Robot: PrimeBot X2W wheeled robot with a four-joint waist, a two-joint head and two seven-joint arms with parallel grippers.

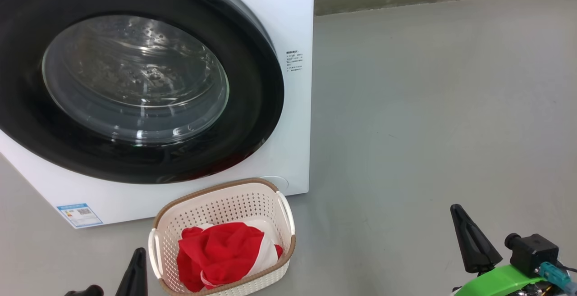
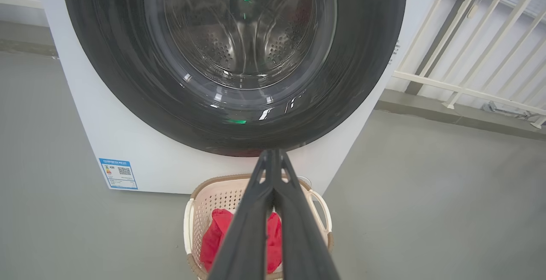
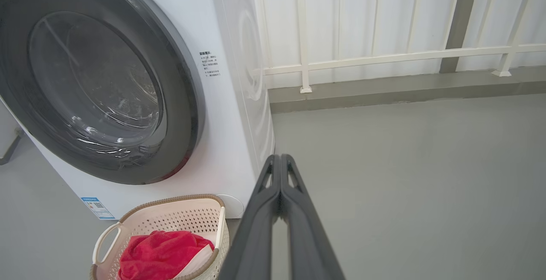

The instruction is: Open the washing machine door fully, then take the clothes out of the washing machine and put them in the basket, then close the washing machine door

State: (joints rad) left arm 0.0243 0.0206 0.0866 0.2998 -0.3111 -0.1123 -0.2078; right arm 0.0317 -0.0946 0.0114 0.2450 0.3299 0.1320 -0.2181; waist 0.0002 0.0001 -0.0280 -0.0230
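washing machine door (image 1: 135,79) lies flush against the front of the washing machine (image 1: 295,107), with no gap visible along its black rim in any view. drum behind the glass looks empty. clothes (image 1: 216,253), red with white parts, sit heaped inside the basket (image 1: 225,203). the basket stands on the grey floor (image 1: 428,107) just in front of the machine's base, below the door's lower rim, its long axis running side to side along the machine's front.

left gripper (image 2: 272,160): fingers pressed together, holding nothing. it is low and back, pointing over the basket straight at the lower rim of the door, well apart from it.

right gripper (image 3: 280,163): fingers pressed together, empty. it is out over bare floor to the right of the machine, aimed past its front corner, with the white railing (image 3: 384,54) beyond.

key relation: the door lies ahead and above the left gripper, squarely on its line, and off to the left of the right one. the left arm is the nearer.

judgement: all three steps look done. if the latch needs a last push, it falls to the left arm, reaching forward above the basket without clipping its rim.
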